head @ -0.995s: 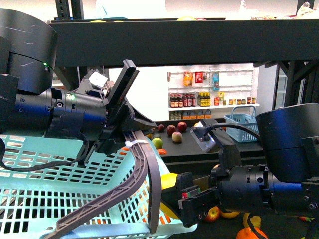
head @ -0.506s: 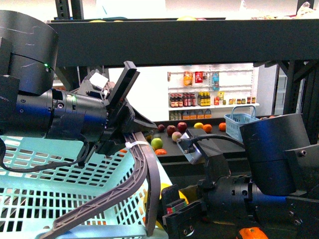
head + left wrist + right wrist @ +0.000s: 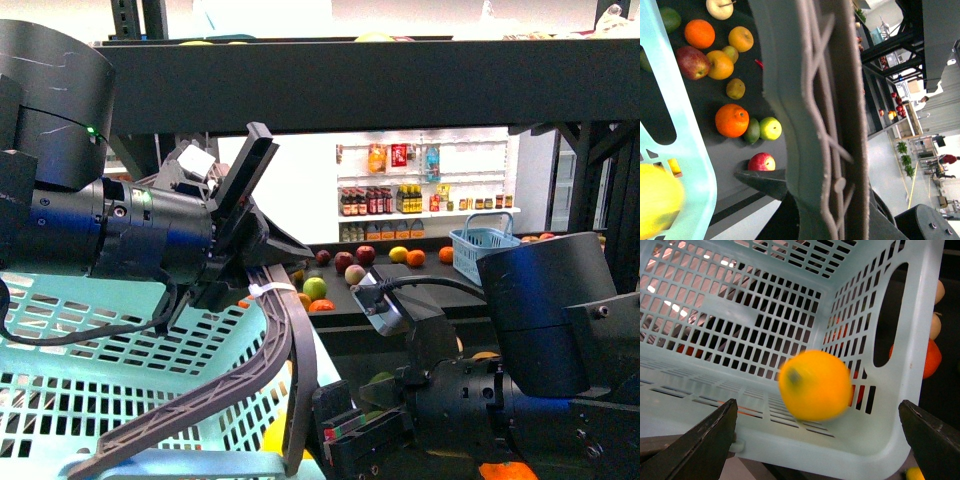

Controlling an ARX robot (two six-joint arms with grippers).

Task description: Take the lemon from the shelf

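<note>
The left gripper [image 3: 235, 268] is clamping its fingers on the grey handle [image 3: 270, 360] of the light-blue basket [image 3: 100, 390], inside which the lemon [image 3: 815, 385] is showing blurred, off the black shelf [image 3: 400, 90], while the right gripper [image 3: 817, 407] is holding its 2 fingers [image 3: 705, 437] spread wide, clear of the lemon.

Bright light is coming from behind the shelf [image 3: 360, 90], which is looking dark, while the lemon [image 3: 815, 385] is appearing blurred.
</note>
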